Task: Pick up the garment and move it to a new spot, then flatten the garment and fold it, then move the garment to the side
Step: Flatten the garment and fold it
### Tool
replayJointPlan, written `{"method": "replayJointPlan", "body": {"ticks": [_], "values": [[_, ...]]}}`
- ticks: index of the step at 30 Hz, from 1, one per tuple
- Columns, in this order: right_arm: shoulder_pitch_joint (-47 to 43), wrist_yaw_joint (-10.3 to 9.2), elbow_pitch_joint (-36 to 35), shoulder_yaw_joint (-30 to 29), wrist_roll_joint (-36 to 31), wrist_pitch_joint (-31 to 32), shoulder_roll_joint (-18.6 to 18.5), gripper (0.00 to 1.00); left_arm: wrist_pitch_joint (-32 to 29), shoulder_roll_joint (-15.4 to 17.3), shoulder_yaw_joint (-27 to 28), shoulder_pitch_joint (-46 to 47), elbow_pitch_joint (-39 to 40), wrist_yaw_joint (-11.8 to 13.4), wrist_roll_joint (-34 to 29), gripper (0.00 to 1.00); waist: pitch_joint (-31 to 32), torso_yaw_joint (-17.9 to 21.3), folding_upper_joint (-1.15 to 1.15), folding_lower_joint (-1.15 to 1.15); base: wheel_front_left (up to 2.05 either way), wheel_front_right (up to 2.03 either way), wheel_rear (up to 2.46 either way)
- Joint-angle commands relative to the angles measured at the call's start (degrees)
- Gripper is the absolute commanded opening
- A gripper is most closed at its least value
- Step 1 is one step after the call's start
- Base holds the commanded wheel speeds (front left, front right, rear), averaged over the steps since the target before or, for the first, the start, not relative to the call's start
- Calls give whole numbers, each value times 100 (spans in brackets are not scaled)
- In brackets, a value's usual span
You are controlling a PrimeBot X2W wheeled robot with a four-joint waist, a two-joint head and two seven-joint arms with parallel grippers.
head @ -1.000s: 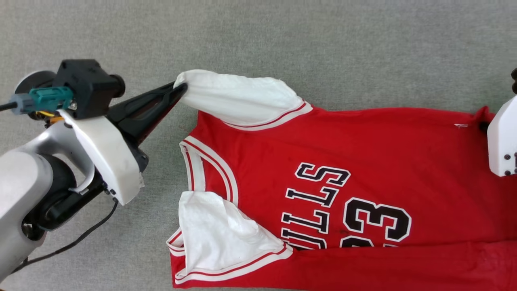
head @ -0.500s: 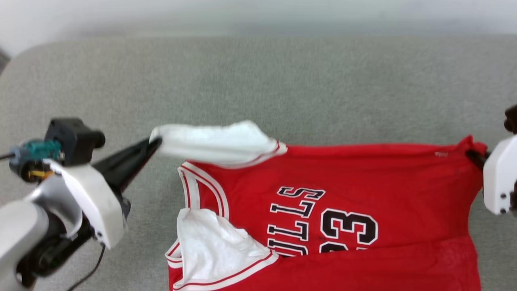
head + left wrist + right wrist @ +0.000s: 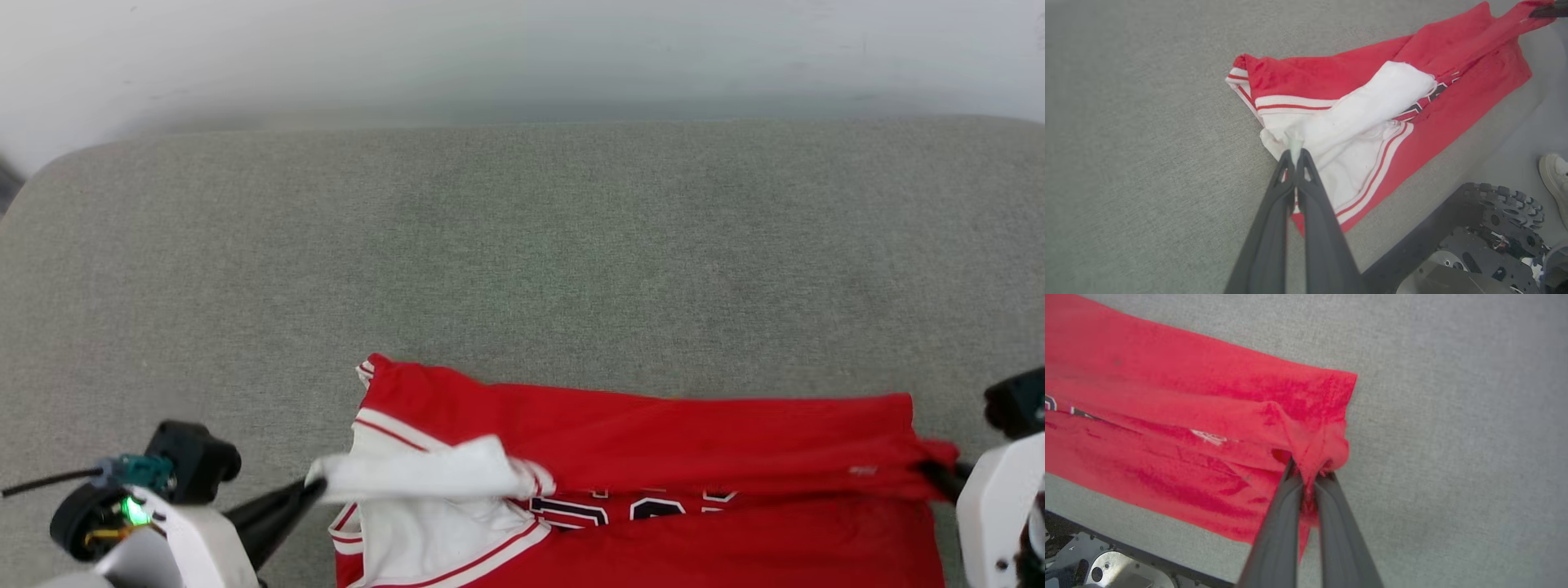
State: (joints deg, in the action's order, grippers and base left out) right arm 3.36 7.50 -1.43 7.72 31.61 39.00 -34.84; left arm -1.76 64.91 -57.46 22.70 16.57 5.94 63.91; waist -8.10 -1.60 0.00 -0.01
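Head view: the garment (image 3: pixel 653 425) lies part-folded at the tabletop's (image 3: pixel 522 245) near edge.
Left wrist view: your left gripper (image 3: pixel 1294 153) has its jaws closed on a thin sleeve tip, which may slip free.
Right wrist view: your right gripper (image 3: pixel 1309 476) has its jaws clamped on the bunched hem; an uneven pull would skew the fold.

garment (image 3: pixel 694 425) along near edge of the surface (image 3: pixel 522 245), left tool (image 3: pixel 314 487) at its left end, right tool (image 3: pixel 939 474) opposite

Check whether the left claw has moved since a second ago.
Yes. Shut on the far sleeve of the garment, the left claw came toward the robot: once well beyond the near sleeve, now level with it.
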Motion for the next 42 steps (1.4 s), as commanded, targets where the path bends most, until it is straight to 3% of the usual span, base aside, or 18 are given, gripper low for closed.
{"method": "replayJointPlan", "body": {"ticks": [1,4,20,21,22,23,24,33,39,42], "values": [[-147,-3,-41,71,-40,1,-36,0,30,10,-57,-146,-24,23,59,0,-11,6,0,1,0,0,0],[-298,-2,-30,276,-102,-69,-99,0,57,-106,-166,-345,-72,-12,200,0,-49,13,0,1,0,0,0],[-123,-2,724,1281,-350,-426,-308,0,-110,-1102,-835,-330,-1415,-331,-437,0,-112,-1,0,1,0,0,0],[-115,-2,762,1353,-385,-413,-334,51,-118,-1134,-857,-329,-1482,-335,-467,36,-108,1,0,1,0,0,0],[-106,-3,797,1382,-397,-436,-323,100,-132,-1168,-880,-336,-1550,-326,-475,82,-103,6,0,1,0,0,0],[-106,-3,797,1382,-397,-436,-323,100,-132,-1168,-880,-336,-1550,-326,-475,82,-103,6,0,1,0,0,0],[-87,-3,798,1392,-367,-473,-263,100,-142,-1201,-901,-353,-1596,-318,-467,100,-95,14,0,1,0,0,0],[40,-2,296,1028,-165,-533,-93,100,404,-1258,-563,-451,-1382,-87,-305,100,68,56,0,1,0,0,0],[-30,-3,-262,400,-90,-358,182,100,1099,-1185,4,-366,-809,384,-197,100,180,28,0,1,0,0,0],[-115,-2,-461,-37,-22,-354,514,100,1506,-1272,348,-545,-829,645,-129,100,233,26,0,1,0,0,0]]}}
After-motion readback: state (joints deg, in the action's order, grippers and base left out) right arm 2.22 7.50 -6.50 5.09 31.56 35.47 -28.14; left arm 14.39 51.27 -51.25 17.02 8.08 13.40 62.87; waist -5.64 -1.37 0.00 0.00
